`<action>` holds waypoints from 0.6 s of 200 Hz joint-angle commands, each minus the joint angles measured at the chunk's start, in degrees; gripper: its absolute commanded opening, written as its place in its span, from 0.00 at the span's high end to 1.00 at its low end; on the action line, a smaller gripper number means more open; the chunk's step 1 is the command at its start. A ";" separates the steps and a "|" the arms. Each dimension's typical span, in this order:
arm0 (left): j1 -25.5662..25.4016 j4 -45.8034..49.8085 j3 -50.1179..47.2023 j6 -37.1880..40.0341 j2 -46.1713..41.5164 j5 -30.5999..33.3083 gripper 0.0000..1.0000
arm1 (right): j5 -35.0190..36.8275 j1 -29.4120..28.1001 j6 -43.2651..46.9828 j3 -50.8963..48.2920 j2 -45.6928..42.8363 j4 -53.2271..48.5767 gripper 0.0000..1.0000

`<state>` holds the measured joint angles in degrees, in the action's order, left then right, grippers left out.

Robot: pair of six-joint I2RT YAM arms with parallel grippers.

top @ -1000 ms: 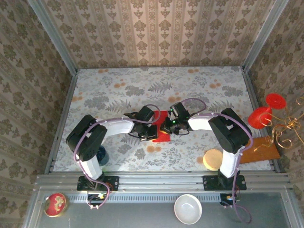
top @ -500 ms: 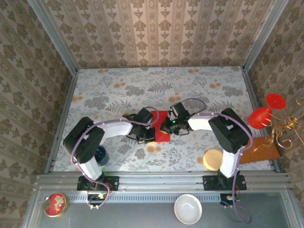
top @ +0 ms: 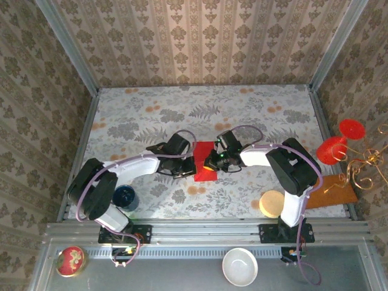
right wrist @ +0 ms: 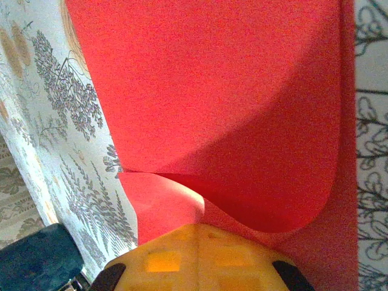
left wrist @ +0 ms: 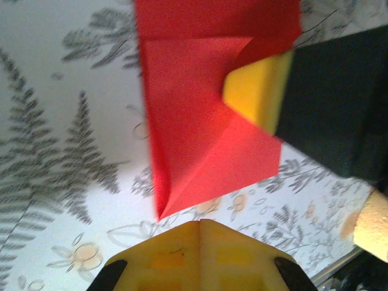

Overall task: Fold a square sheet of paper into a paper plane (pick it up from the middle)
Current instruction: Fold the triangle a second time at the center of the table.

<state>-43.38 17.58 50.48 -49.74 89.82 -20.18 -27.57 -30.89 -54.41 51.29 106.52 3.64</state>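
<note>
The red sheet of paper lies partly folded on the floral table top, between my two grippers. In the left wrist view the paper shows a crease and a pointed corner just ahead of my left gripper, which is shut and clear of it. My left gripper sits at the sheet's left edge. My right gripper is shut with its tip resting on the sheet's right side. Its yellow fingertip presses on the paper beside a raised flap. From the right wrist, the paper curls up over my right gripper.
A dark blue cup stands by the left arm's base. Red round glasses, a gold wire piece, a wooden board and a pale disc crowd the right edge. A white bowl and a red tin sit below the rail.
My left gripper has lifted up off the paper and its arm has swung outward. The paper has settled flatter. The right gripper has held its place.
</note>
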 commanded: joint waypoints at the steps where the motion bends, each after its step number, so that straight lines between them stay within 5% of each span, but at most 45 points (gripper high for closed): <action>1: -0.20 -1.32 2.17 -0.49 3.23 -1.14 0.98 | 6.57 0.07 -0.68 -2.70 4.97 -7.53 1.00; 120: -0.44 1.52 1.47 -0.98 8.61 0.54 0.99 | 6.30 0.13 -0.60 -2.34 4.56 -7.90 1.00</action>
<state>-43.51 17.19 52.88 -49.76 97.69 -20.53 -27.64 -30.89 -54.41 51.29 106.67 4.08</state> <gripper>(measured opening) 0.049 0.068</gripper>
